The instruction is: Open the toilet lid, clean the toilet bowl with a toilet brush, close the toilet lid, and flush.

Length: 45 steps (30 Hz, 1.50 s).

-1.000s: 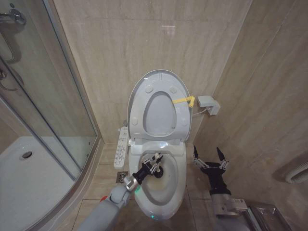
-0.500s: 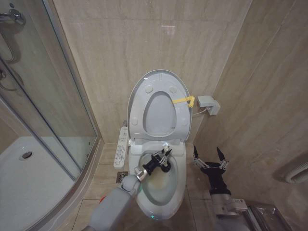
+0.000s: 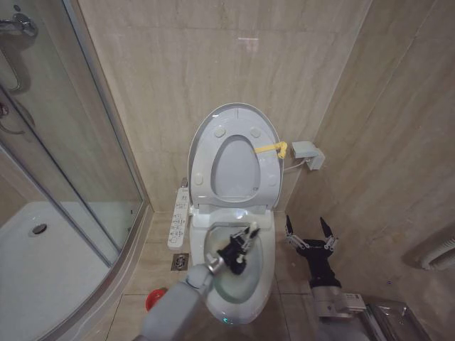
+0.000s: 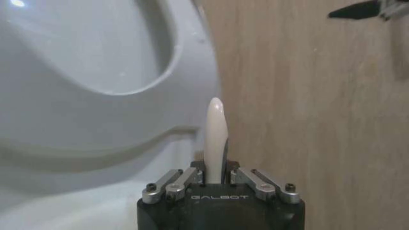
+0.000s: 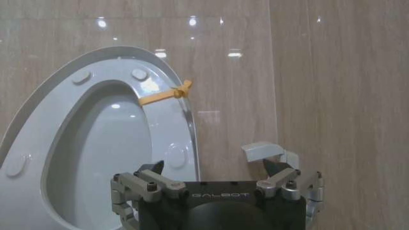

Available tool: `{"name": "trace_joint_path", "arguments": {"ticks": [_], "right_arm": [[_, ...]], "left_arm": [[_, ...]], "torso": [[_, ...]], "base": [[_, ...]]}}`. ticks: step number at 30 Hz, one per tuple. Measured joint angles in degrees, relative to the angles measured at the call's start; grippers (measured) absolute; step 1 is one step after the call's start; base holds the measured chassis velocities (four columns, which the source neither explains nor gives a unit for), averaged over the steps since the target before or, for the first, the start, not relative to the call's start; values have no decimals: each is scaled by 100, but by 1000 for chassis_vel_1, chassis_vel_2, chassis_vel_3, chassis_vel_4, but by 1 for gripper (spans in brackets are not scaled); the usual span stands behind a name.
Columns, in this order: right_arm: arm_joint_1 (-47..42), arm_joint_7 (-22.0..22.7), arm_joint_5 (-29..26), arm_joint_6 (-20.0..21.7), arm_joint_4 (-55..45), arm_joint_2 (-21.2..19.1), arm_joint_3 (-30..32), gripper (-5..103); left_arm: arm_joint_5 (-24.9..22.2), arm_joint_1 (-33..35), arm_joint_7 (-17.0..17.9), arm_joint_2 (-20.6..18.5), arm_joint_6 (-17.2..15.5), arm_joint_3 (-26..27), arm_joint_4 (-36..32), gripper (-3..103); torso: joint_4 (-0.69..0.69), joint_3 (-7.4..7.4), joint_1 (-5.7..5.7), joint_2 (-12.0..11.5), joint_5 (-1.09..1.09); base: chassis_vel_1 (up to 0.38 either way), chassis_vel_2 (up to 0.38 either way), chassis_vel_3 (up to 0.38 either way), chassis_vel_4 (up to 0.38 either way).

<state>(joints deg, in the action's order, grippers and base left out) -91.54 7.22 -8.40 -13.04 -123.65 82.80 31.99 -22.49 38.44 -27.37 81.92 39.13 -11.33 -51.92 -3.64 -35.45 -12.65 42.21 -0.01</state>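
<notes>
Toilet brush [image 4: 215,139]: a thin white stick handle, tapering to a rounded tip in the left wrist view; its bristle head is in view, down inside the bowl.
Handling: I judge it light and stiff, with a smooth, slippery handle that could twist in a pinch; best held well up the handle, clear of the wet end, as it is now.
Left gripper [image 3: 245,239]: over the middle of the bowl, nearer its back rim, fingers pressed together on the brush handle.
Toilet bowl [image 3: 264,266]: white, elongated ceramic, glossy inside with a faint yellowish tinge; heavy, fixed and hard, so the brush can be pressed against it without harm.
Toilet lid [image 3: 234,117]: raised and leaning on the back wall, a large smooth white oval with small round bumpers on its underside; the seat ring [image 3: 213,186] stands up against it.
Yellow strap [image 3: 271,148]: tied at the lid's right edge, a soft loop that looks like the easy place to pull when closing.
Stage: lid open, scrubbing under way by my reading; closing and flushing not yet done.
Right gripper [image 3: 311,234]: idle beside the bowl's right side, above the floor tiles, fingers spread wide and holding nothing.
Red holder [image 3: 151,299]: on the floor by the bowl's front left.
Button panel [image 3: 180,217]: long, white, along the bowl's left side.
</notes>
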Motion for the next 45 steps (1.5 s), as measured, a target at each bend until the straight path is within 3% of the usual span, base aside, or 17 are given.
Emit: {"name": "trace_joint_path", "arguments": {"ticks": [5,18,24,30,41,45], "right_arm": [[0,0,0,0,0,0,0,100],[0,0,0,0,0,0,0,100],[0,0,0,0,0,0,0,100],[0,0,0,0,0,0,0,100],[0,0,0,0,0,0,0,100],[0,0,0,0,0,0,0,100]], "left_arm": [[8,-38,-10,-181,37,149,-151,19],[-137,26,7,236,57,43,-45,19],[-143,-1,-67,21,59,183,221,19],[-166,-24,-75,-125,83,291,34,19],[-304,26,-54,261,129,64,76,19],[-356,86,-81,203,40,37,148,19]], "torso": [[0,0,0,0,0],[-3,0,0,0,1],[0,0,0,0,1],[0,0,0,0,1],[-3,0,0,0,1],[-2,0,0,1,0]], "base": [[0,0,0,0],[0,0,0,0],[0,0,0,0],[0,0,0,0],[0,0,0,0],[0,0,0,0]]}}
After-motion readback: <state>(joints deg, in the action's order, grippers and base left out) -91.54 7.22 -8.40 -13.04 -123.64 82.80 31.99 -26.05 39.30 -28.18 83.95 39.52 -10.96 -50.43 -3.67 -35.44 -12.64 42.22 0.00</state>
